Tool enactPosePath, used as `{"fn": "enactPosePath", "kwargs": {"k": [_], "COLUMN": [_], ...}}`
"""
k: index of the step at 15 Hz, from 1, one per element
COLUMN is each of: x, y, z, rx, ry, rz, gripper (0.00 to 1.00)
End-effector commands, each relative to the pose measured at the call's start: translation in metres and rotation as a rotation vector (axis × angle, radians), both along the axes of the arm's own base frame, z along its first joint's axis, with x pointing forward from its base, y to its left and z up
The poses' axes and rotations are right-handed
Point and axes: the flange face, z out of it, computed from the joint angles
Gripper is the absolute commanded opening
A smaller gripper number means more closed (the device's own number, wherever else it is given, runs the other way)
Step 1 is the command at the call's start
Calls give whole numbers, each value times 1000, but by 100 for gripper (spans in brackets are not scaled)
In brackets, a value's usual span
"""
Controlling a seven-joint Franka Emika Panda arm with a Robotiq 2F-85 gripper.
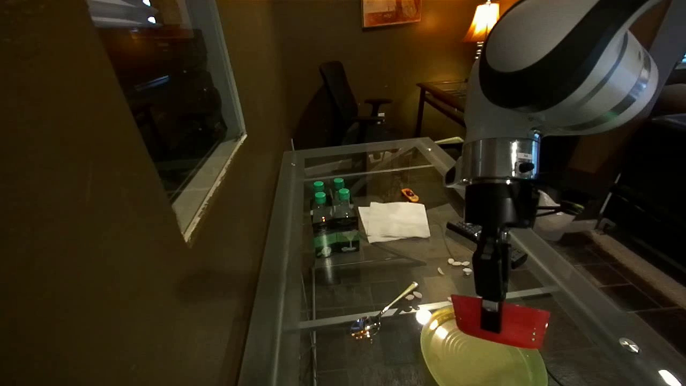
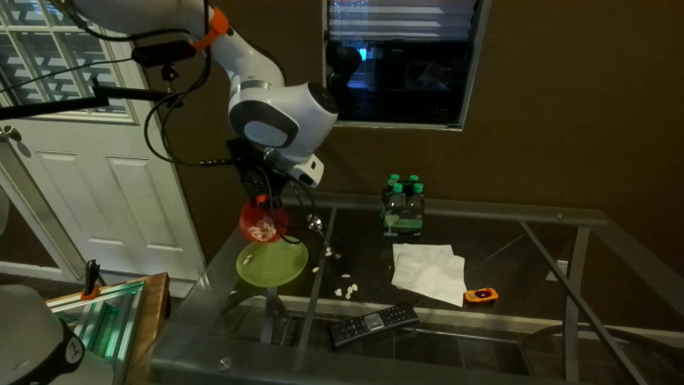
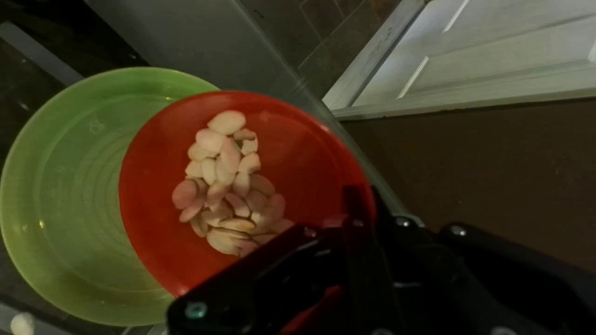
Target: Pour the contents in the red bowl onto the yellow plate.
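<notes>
Evidently the pour is the step in hand, prob. near its start. Biggest first: the glass-topped table (image 2: 320, 369) is the work area, w/ the robot's arm (image 2: 310, 123) reaching over one end. Next in size, the yellow plate (image 2: 275, 267) lies flat on the table as catcher. The gripper (image 1: 491, 320) is closed down to a wall's thickness, pinching the side of the red bowl (image 3: 298, 149). That bowl is held up over the plate's edge, partly above the plate, partly past it; it looks tipped somewhat, tho exact tilt & ht. are hard to tell. Smallest: the contents (image 3: 226, 179), pale pcs heaped mostly in the bowl, w/ a pc. or two on the plate near its edge in an exterior view; a few strays (image 2: 355, 287) lie on the table, some near the plate.

So most of the job is prob. left. Next move calls for bringing the bowl's lip in over the plate's middle, grip firm, then tipping it further, slowly, till the pcs slide out. Pouring from the present pos. would risk some missing the plate, esp. on the overhanging side.
</notes>
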Motion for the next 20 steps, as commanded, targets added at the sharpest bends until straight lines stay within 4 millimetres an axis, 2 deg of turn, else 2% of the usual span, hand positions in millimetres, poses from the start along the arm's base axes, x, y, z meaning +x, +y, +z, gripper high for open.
{"fn": "enactPosePath", "kwargs": {"k": [1,9,16,20], "x": [2,8,30,42], "y": [-17,-44,-81,-93], "z": [-6,-26,-54,-70], "rx": [140,362,552,639], "ry": [51,187,304,344], "rz": [38,119,94,65], "gripper": [1,1,1,1]}}
